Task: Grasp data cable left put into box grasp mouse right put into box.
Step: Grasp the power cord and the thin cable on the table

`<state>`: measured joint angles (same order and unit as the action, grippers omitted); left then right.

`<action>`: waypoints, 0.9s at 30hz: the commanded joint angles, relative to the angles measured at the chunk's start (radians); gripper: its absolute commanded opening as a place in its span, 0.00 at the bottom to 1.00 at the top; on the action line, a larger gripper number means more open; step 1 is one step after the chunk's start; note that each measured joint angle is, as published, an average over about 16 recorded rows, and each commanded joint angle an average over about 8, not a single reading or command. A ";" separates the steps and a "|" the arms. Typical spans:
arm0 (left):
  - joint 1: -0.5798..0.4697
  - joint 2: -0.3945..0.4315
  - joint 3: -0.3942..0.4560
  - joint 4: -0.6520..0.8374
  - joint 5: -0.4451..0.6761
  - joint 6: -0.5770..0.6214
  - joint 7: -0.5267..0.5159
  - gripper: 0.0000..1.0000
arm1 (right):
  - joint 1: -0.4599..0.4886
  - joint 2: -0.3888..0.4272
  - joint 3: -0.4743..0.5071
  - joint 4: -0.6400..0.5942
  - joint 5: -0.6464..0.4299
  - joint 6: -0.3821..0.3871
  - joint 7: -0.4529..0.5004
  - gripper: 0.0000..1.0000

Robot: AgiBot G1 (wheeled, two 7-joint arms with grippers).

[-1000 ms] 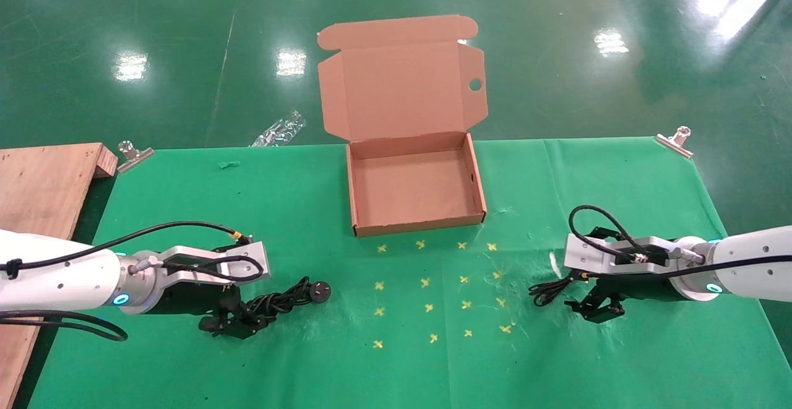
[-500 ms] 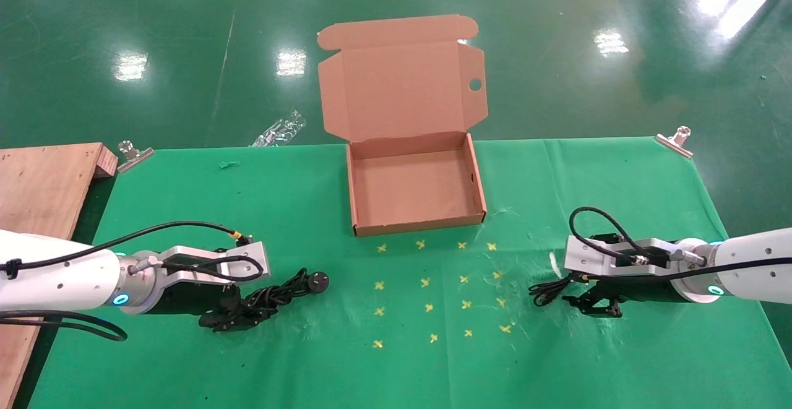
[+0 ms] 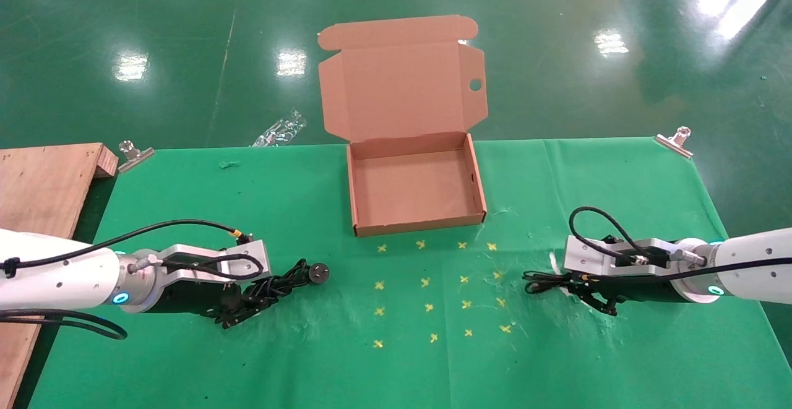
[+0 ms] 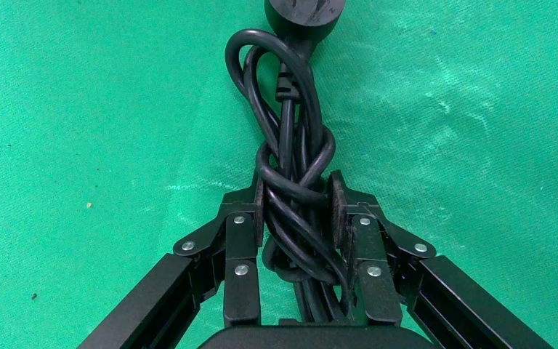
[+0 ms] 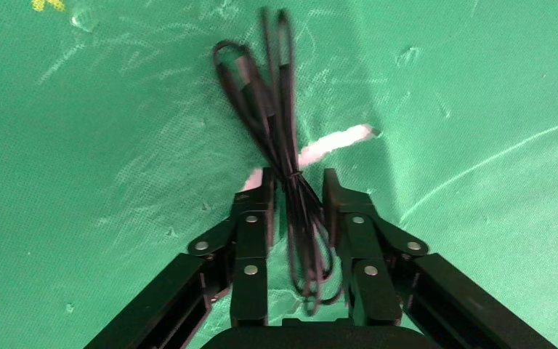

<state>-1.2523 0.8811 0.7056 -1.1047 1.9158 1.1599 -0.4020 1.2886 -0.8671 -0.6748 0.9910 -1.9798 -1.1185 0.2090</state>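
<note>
**Q:** Cable first, on the left. How does it lie to the fingers?

**A:** The left gripper (image 4: pixel 296 195) sits low over the desk (image 3: pixel 297 198) near the robot's left edge. Its fingers (image 4: pixel 245 225) are drawn in on the data cable (image 4: pixel 288 123), with a pad pressing each flank of the bundle. The bundle's long axis runs straight out from the palm. Its round plug (image 3: pixel 319 273) leads at the far end, pointing towards the middle of the desk.

**Q:** And the box from there?

**A:** The box (image 3: pixel 417 228) stands open at the middle of the far side, lid hinged back and the tray bare. From the left gripper it lies ahead and to the right, so I judge the carry must lift first and clear the near wall.

**Q:** The right side?

**A:** The right gripper (image 5: pixel 296 182) is low over the desk near the right edge, about level with the left one. Its fingers (image 5: pixel 251 218) are still closing round a thin black cord (image 5: pixel 261 94), whose loops trail out beyond the tips towards the desk's middle. The mouse itself shows in no view, so I cannot tell where it is. The box lies ahead and to the left of this gripper. Each arm is nearer its own item.

**Q:** Counts?

**A:** One data cable, one box and one bundle of cord. There are two metal clips, one at the far-left corner (image 3: pixel 133 154) and one at the far-right (image 3: pixel 674 140).
</note>
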 commanded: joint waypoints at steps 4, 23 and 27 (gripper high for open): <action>0.000 0.000 0.000 0.000 0.000 0.000 0.000 0.00 | 0.000 0.000 0.000 0.000 0.000 0.000 0.000 0.00; 0.001 0.010 0.016 0.016 0.023 0.009 0.003 0.00 | 0.005 0.033 0.025 0.026 0.060 -0.026 -0.019 0.00; 0.003 0.020 0.027 0.022 0.042 0.008 0.001 0.00 | 0.007 0.035 0.028 0.028 0.065 -0.030 -0.017 0.00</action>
<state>-1.2516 0.8984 0.7267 -1.0834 1.9492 1.1683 -0.4036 1.2948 -0.8326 -0.6483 1.0184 -1.9168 -1.1492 0.1911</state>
